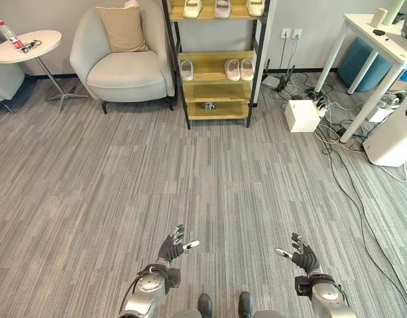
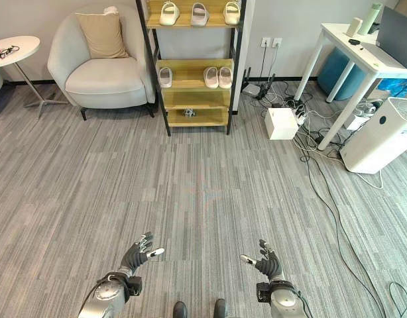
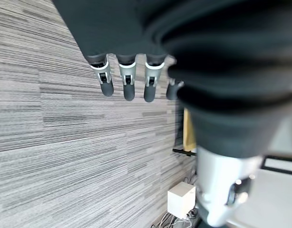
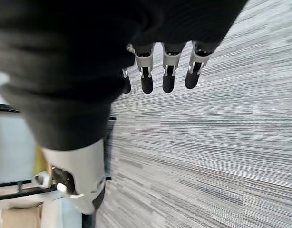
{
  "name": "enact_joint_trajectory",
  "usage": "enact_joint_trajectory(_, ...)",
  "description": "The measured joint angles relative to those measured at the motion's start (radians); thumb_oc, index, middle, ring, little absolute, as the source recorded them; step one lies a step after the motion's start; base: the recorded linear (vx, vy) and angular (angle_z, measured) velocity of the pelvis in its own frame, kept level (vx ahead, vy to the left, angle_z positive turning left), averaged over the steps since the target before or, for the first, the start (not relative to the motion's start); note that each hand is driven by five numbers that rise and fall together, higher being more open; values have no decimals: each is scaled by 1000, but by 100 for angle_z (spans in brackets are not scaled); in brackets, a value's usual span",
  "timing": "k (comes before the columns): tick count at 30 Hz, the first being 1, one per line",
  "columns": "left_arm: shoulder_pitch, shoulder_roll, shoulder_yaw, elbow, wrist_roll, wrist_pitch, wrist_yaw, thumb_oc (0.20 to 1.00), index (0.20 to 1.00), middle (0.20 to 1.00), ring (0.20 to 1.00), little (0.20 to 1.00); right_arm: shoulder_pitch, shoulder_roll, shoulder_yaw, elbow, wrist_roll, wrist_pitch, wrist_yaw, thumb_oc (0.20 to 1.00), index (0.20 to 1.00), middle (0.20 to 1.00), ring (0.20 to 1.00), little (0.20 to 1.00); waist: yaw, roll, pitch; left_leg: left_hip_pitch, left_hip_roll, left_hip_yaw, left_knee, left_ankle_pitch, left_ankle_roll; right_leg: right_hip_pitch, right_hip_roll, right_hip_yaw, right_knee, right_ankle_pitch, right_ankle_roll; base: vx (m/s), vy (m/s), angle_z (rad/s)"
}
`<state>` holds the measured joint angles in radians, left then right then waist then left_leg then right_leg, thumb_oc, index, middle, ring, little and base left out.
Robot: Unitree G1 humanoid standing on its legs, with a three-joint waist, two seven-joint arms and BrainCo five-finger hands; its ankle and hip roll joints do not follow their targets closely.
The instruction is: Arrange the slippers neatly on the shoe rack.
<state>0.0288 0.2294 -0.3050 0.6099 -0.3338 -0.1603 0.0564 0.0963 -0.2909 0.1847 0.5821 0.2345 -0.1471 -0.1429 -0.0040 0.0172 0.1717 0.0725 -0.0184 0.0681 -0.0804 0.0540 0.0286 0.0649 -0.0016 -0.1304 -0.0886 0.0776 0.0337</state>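
Left hand is positioned well above the grey striped carpet, fingers straight and spread, thumb extended inward, holding nothing. Right hand is positioned level with it, well apart, in the same condition: fingers straight, thumb pointing toward the left hand, palm empty. Both wrist views confirm extended fingers above bare carpet. Beyond the hands, the carpet extends to the shoe rack, a dark-framed unit with wooden shelves standing against the far wall. The middle shelf carries one pale slipper at its left end and a pair of slippers side by side toward its right end. The upper shelf carries three further slippers in a row. A small dark object rests on the lowest shelf; its identity cannot be determined. A grey armchair with a tan cushion stands left of the rack. A white box lies on the floor to the right of the rack, beside a white table.
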Motion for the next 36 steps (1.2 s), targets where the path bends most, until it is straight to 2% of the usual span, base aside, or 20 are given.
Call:
enact_joint_trajectory(6,5,0,0,0,0,0,-1,1000,1000,1000,1000,1000,16,3,3,0,0,1,2,1000,1000,1000,1000,1000,-13,0,0,0,0,2,-5,0,0,-1,0,3,0,4,1,0,0,0)
enact_joint_trajectory(10,7,0,1,-3,-1,0,-1,1000,1000,1000,1000,1000,15,4,3,0,1,1,3,1000,1000,1000,1000,1000,-13,-2,-2,1,0,3,0,1,0,0,0,3,0,12,-10,0,0,0)
enact_joint_trajectory(36,41,1,1,-22,-13,0,4,1000,1000,1000,1000,1000,30,21,3,1,21,1,2,1000,1000,1000,1000,1000,-14,3,-30,1,0,6,0,1,1,-2,-1,6,0,10,-3,1,0,0)
